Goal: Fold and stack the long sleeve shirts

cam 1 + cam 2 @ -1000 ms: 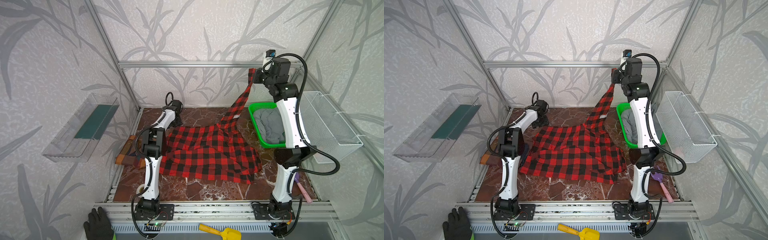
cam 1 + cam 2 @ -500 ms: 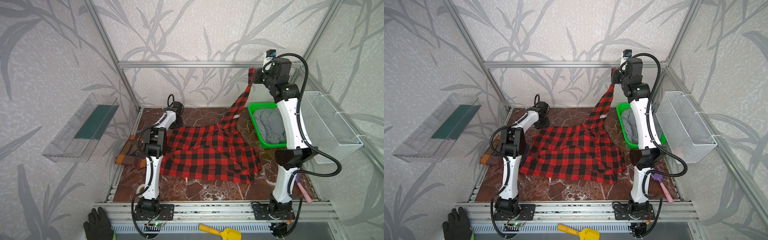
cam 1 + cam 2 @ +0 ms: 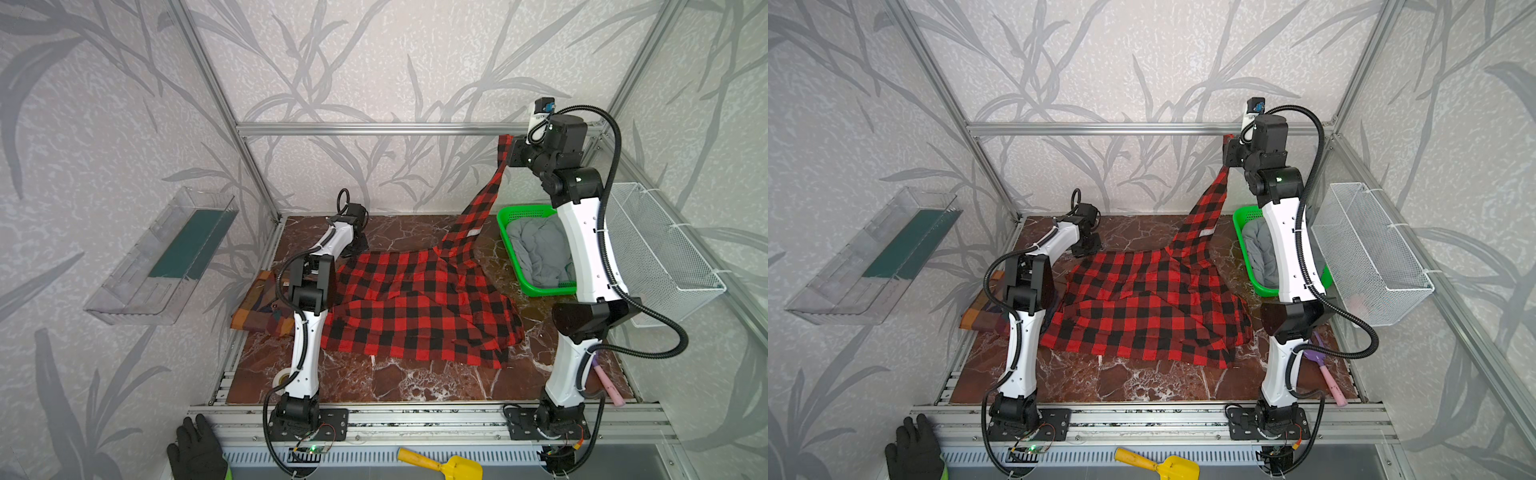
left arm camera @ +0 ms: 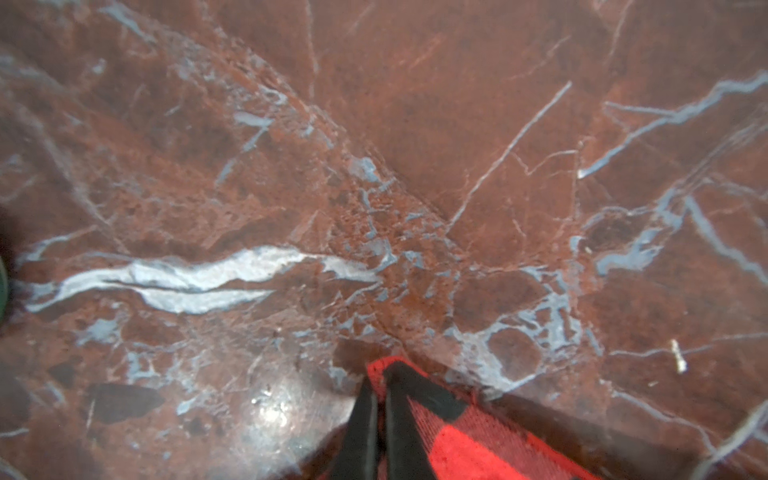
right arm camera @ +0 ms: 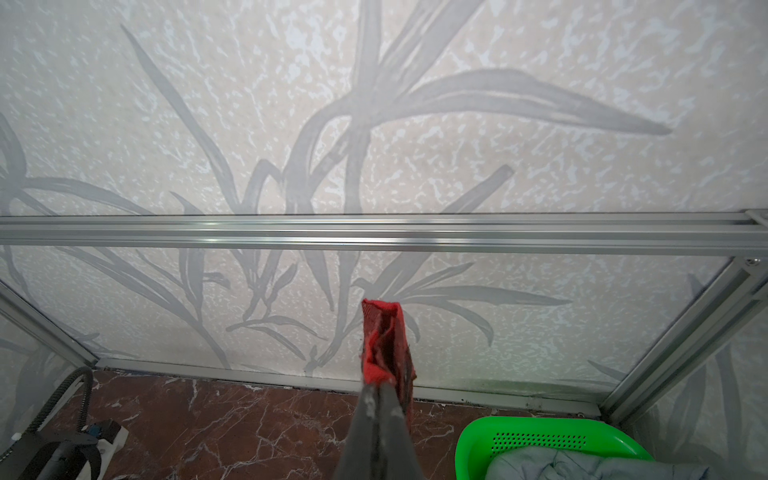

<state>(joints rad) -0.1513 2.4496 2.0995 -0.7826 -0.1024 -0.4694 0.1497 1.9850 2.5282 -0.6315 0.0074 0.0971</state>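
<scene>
The spread shirt (image 3: 415,307) lies between the folded shirt (image 3: 259,309), left, and the basket (image 3: 525,212), right.

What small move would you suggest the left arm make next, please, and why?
Probably lift the left gripper slightly and draw it outward. It is shut on an edge of the red-and-black shirt low at the table, while the right gripper holds a sleeve high; the body between lies rumpled.

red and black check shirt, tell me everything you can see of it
The soft red-and-black buffalo-check cloth shirt lies mostly spread out and rumpled across the middle of the brown marble table. One sleeve rises steeply to the far right, and its end is pinched in the shut right gripper high above the table. The left gripper is shut on a far-left corner, low at the tabletop.
</scene>
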